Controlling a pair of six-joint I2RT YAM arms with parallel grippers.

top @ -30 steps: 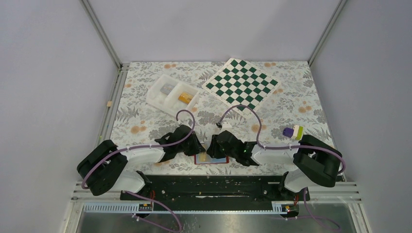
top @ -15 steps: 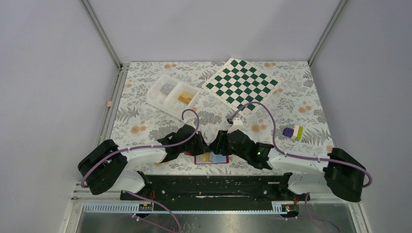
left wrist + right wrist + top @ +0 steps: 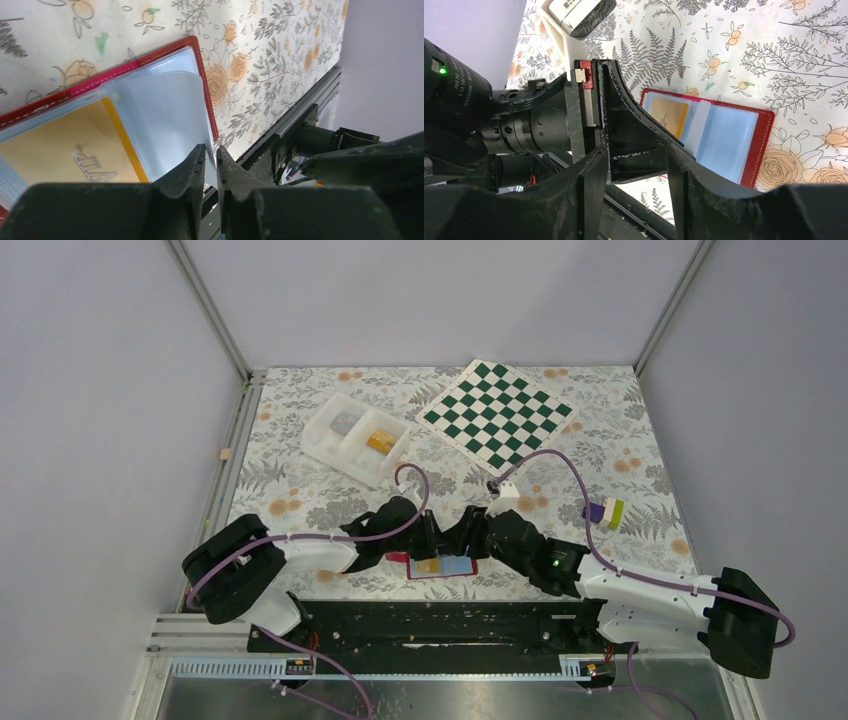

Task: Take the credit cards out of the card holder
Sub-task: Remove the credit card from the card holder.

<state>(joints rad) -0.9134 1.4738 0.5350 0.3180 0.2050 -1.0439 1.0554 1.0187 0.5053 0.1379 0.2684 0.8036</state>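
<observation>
The floral tablecloth (image 3: 300,500) is enclosed by pale grey walls (image 3: 430,300). The card holder (image 3: 458,566) lies open at the near edge, with 1 orange-yellow credit card (image 3: 669,117) in a sleeve. The left gripper (image 3: 210,157) is narrowed, pinching a clear sleeve leaf of the holder. The right gripper (image 3: 634,150) is spread just beside it, gripping nothing.

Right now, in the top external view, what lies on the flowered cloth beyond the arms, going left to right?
white two-compartment tray → chessboard → purple and green block
</observation>
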